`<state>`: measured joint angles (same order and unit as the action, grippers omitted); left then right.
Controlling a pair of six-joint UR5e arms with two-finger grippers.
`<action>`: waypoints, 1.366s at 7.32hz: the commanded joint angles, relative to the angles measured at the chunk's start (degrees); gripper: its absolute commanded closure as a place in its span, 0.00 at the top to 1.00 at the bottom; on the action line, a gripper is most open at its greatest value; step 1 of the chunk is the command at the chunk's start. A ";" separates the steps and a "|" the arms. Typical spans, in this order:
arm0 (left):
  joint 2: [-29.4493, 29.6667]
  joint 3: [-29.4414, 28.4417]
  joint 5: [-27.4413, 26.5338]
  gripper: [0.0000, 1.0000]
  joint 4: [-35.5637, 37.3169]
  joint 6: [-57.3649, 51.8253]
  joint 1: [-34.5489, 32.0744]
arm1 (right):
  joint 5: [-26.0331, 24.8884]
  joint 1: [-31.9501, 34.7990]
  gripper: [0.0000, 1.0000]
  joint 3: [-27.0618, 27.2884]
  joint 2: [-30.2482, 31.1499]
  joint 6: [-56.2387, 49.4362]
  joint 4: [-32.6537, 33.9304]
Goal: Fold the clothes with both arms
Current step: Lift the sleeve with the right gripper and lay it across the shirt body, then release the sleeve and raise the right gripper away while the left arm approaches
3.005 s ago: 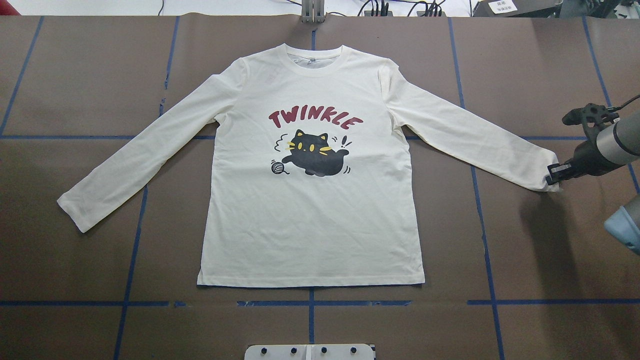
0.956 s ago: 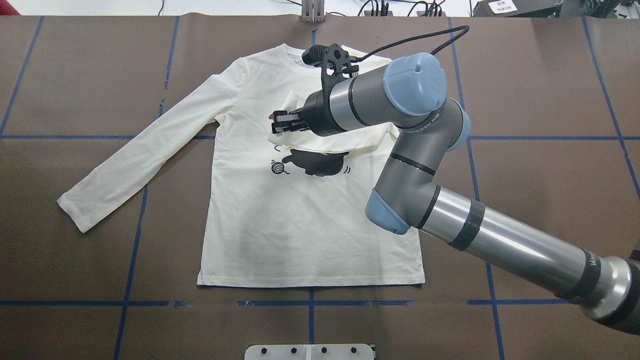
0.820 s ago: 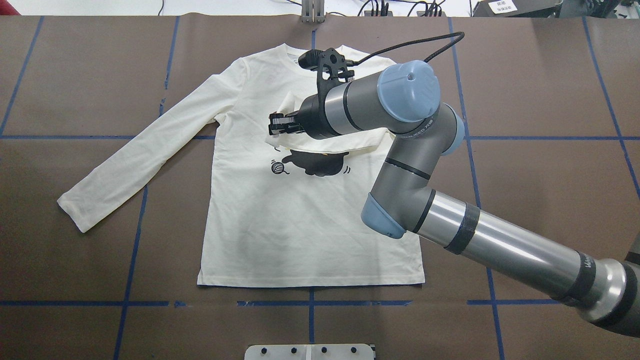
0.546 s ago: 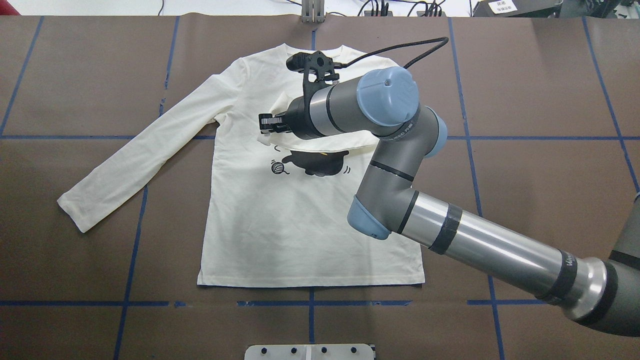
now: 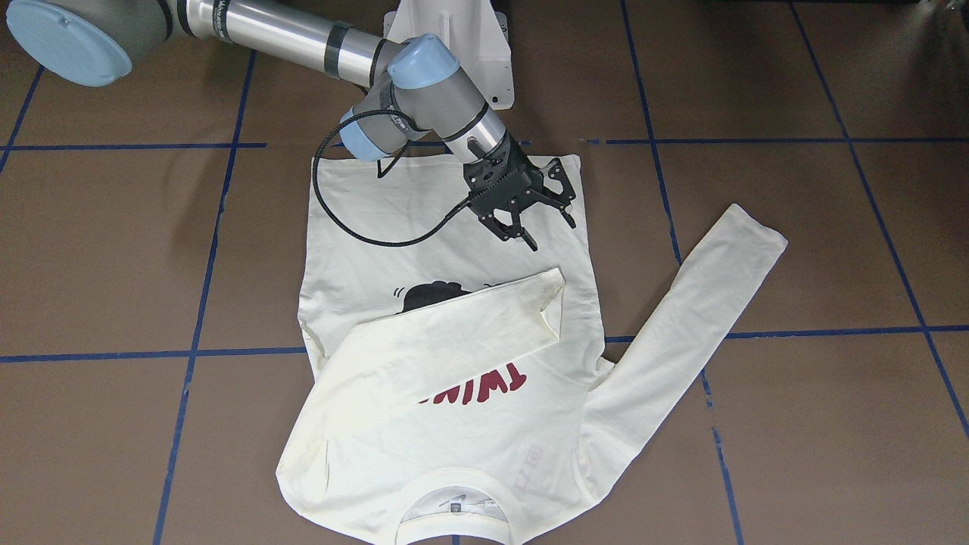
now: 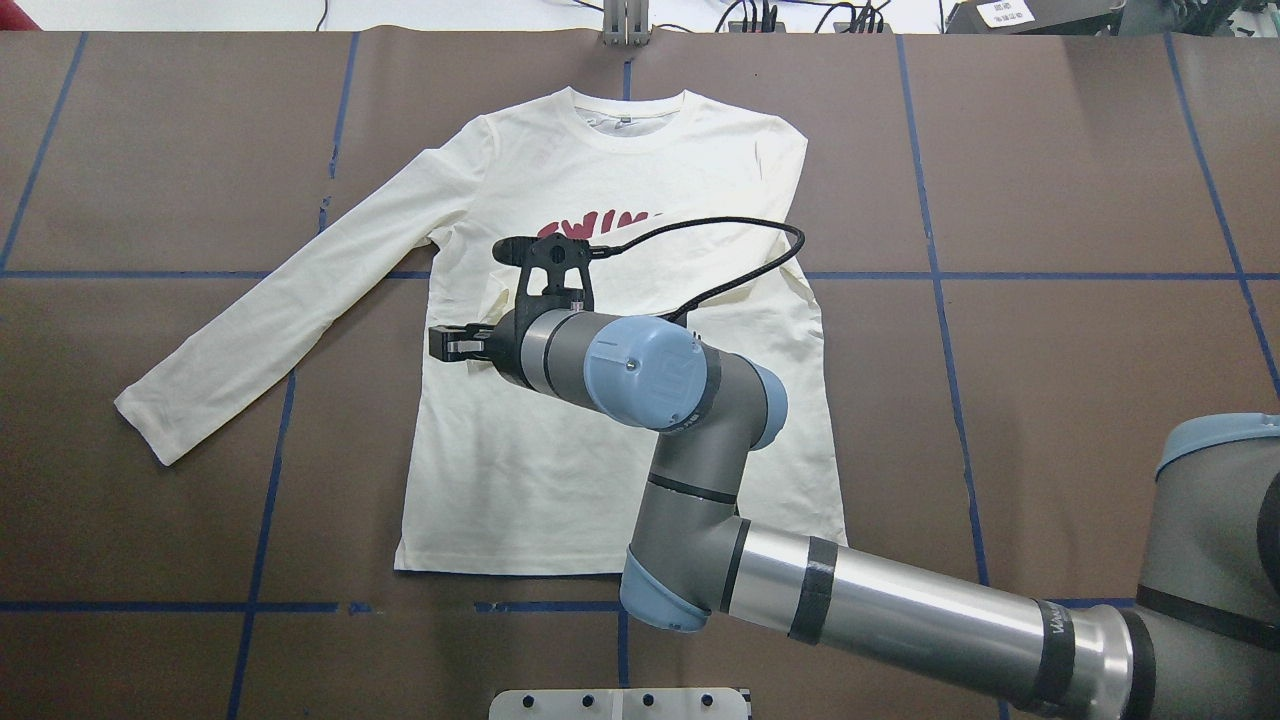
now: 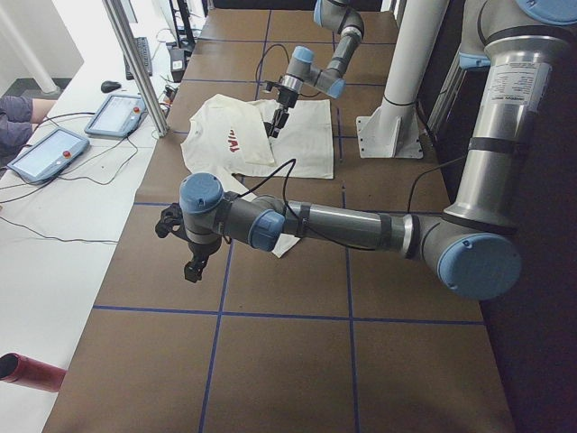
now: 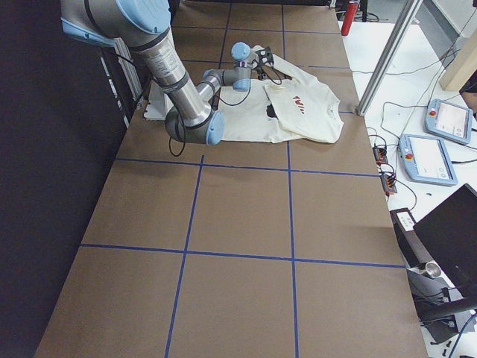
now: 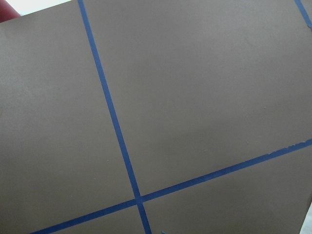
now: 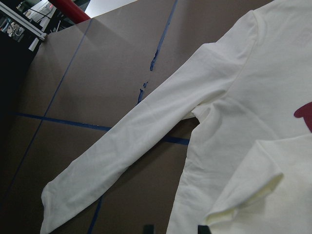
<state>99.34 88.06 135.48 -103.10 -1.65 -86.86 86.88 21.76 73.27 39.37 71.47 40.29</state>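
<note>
Right gripper (image 5: 552, 234) hovers over T-shirt (image 5: 454, 424), collar pointing away from pedestal (image 5: 488, 38).

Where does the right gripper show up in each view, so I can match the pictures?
Front-facing: right gripper, open, upper centre over the shirt.
Overhead: centre-left, at the shirt's side.
Exterior left: far, top centre.
Exterior right: top centre, small.
Right wrist: fingertips barely at the bottom edge.
Left wrist: not in it.
Shared landmark: the shirt's red lettering.
</note>
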 commanded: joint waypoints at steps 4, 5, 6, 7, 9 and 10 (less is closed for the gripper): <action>-0.46 1.41 -8.80 1.00 -15.86 29.09 12.48 | 23.00 14.58 1.00 7.31 -2.55 -0.27 36.53; -2.73 2.37 -10.48 1.00 -21.56 37.86 15.55 | 28.03 19.06 1.00 7.50 -1.85 -1.06 41.66; -7.54 6.30 -15.72 1.00 -27.36 51.44 21.41 | 31.47 23.37 1.00 7.59 -0.54 -6.72 46.93; -11.50 11.12 -21.08 1.00 -27.77 60.62 28.00 | 33.42 26.90 1.00 7.59 0.78 -14.18 51.59; -15.84 16.34 -25.85 0.98 -26.20 72.08 36.37 | 37.37 32.79 1.00 7.85 7.09 -23.35 51.99; -16.11 16.62 -29.36 0.96 -24.02 76.84 40.59 | 38.61 35.17 1.00 7.85 9.38 -28.09 51.82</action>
<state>84.51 103.19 110.38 -129.12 67.97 -51.99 123.28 53.47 81.06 45.30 49.53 91.92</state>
